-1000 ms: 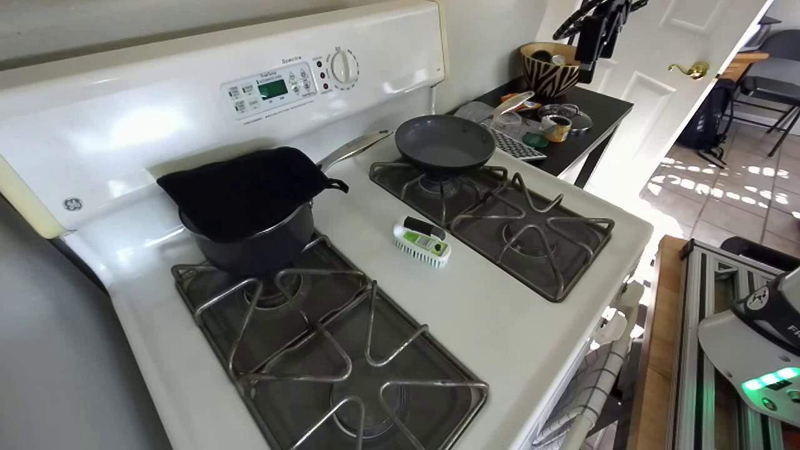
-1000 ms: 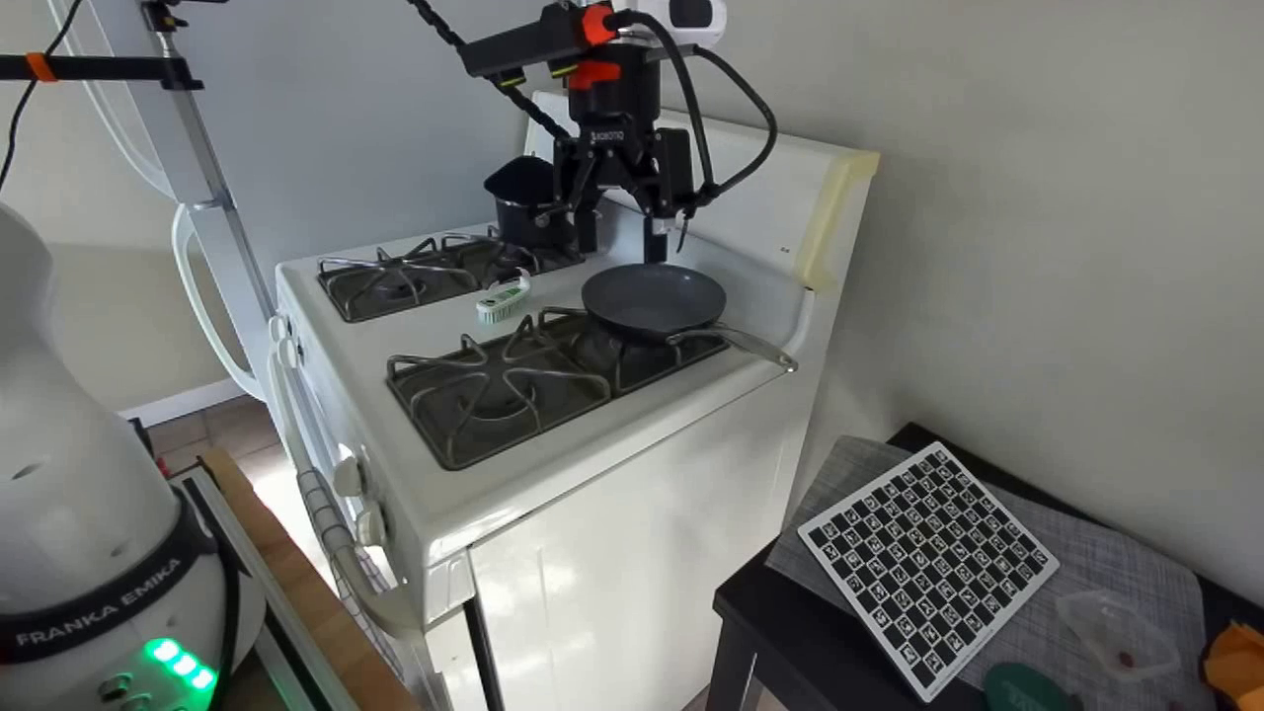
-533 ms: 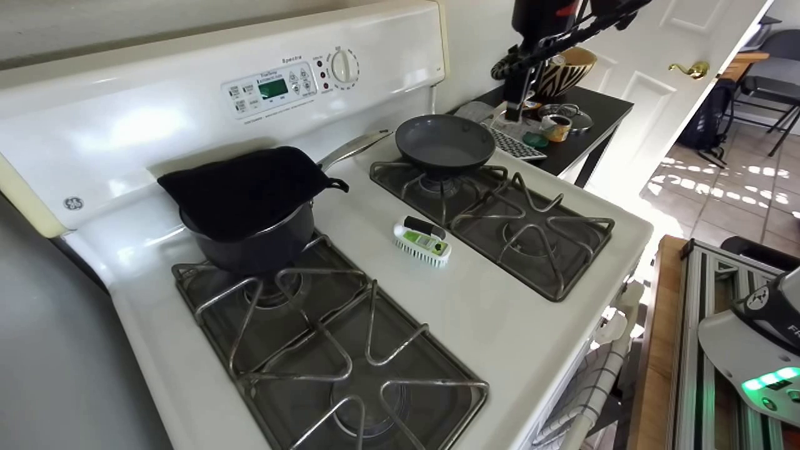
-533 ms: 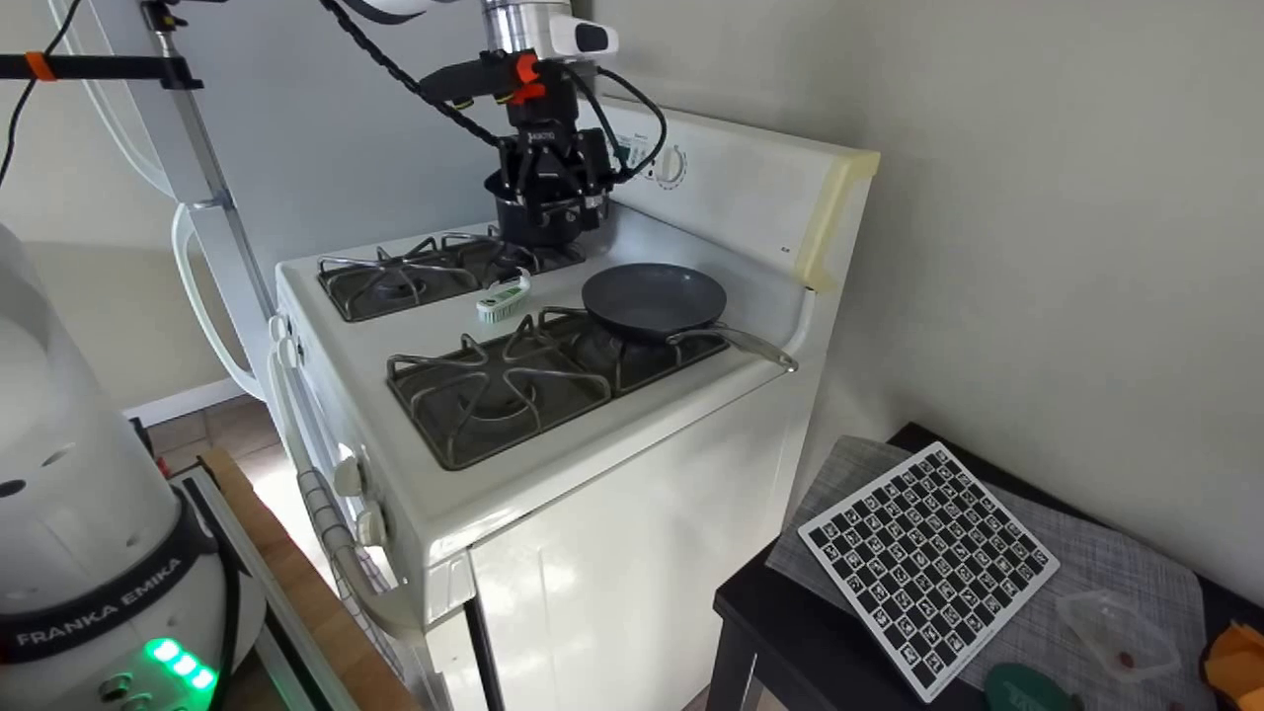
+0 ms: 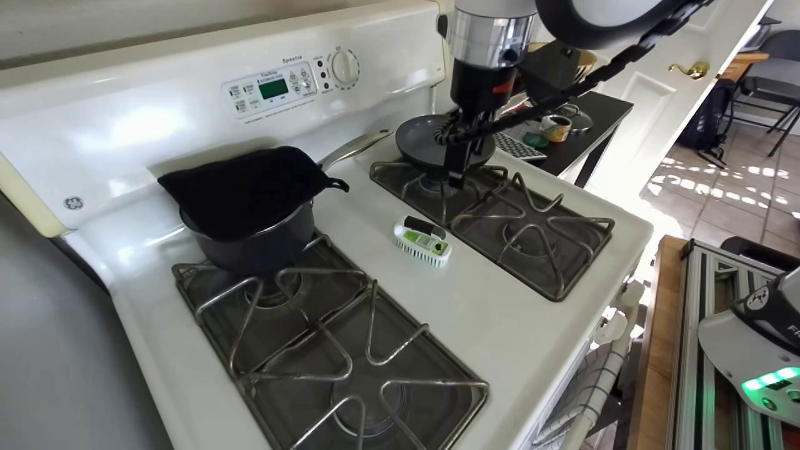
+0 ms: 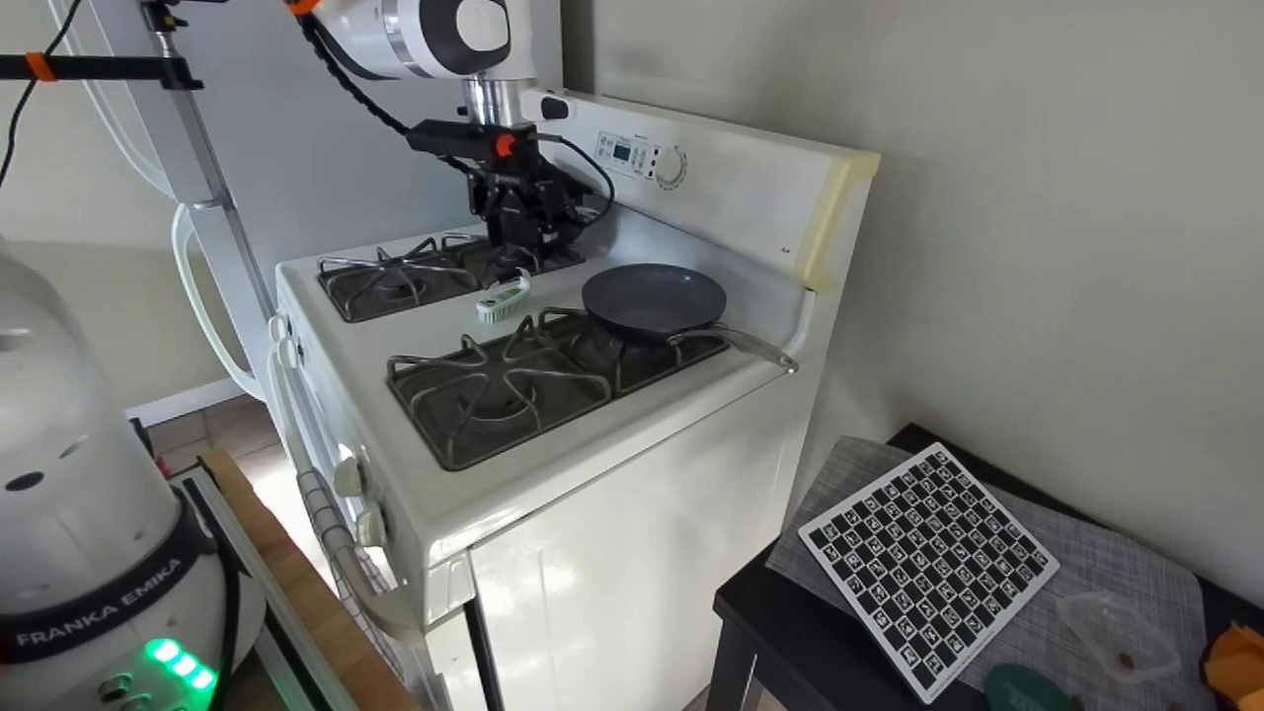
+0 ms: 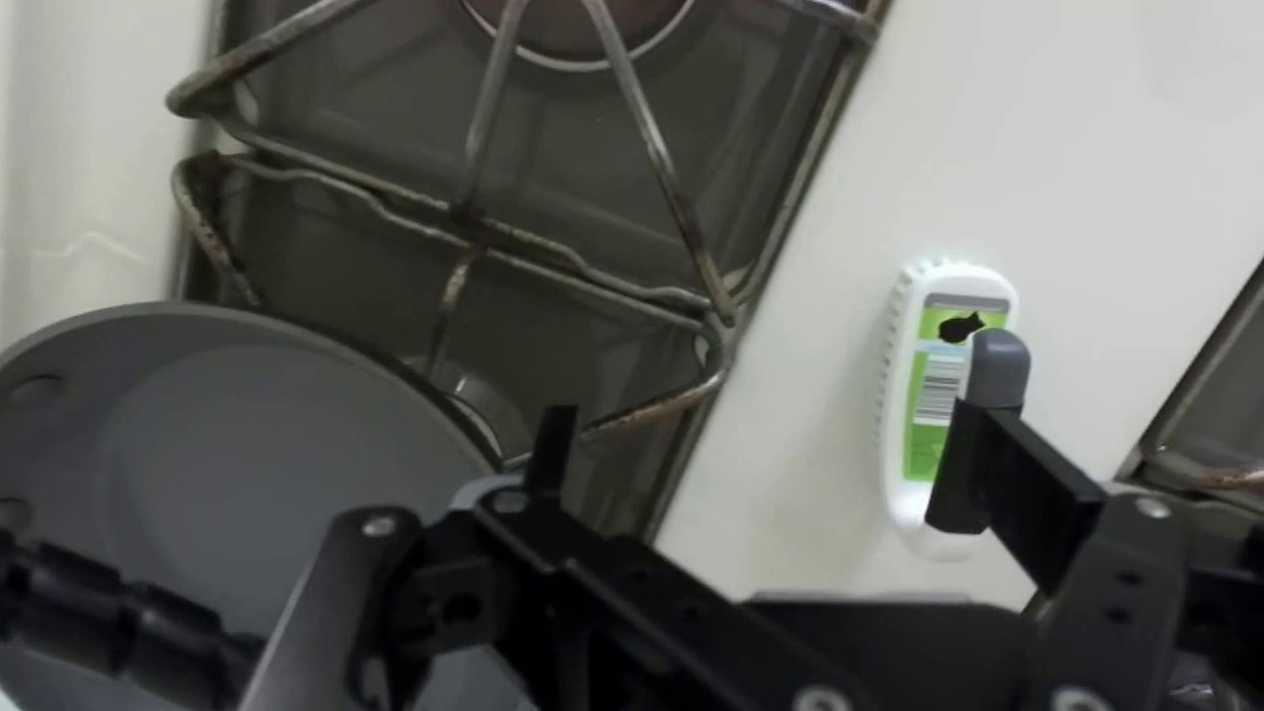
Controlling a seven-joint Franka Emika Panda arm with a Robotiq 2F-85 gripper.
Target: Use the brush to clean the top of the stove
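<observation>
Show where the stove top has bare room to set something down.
Bare: white strip between the grates, from brush to front edge; both front burners. Crowded: rear burners, under pot and skillet; the open gripper hangs above, near the brush.

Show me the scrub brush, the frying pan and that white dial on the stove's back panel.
Scrub brush [image 7: 933,395], in the wrist view: the label on its body.
Frying pan [image 6: 654,299], in an exterior view: its inside bottom.
White dial [image 5: 343,66], in an exterior view: the middle of its face.
</observation>
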